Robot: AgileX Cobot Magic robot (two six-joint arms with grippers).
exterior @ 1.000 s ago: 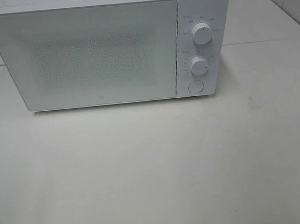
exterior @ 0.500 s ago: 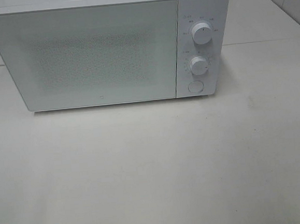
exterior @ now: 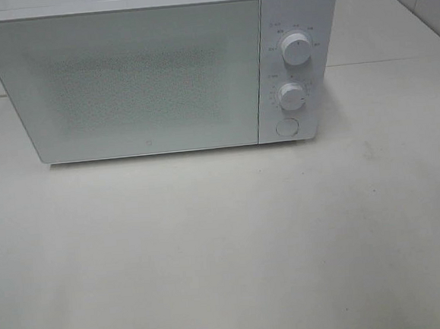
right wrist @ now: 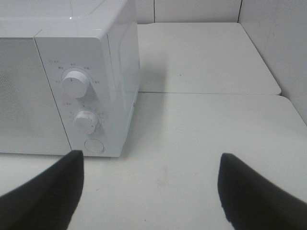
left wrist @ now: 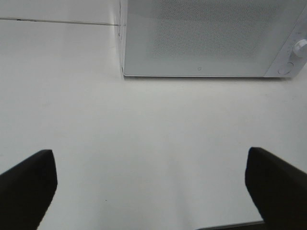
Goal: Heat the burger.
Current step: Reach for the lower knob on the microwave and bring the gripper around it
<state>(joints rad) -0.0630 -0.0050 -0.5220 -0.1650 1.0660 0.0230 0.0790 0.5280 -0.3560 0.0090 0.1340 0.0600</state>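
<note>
Burger unseen (closed microwave (exterior: 122,81))

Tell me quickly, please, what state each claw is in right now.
The black left claw is open, holding nothing.
The black right claw is open, holding nothing.
</note>
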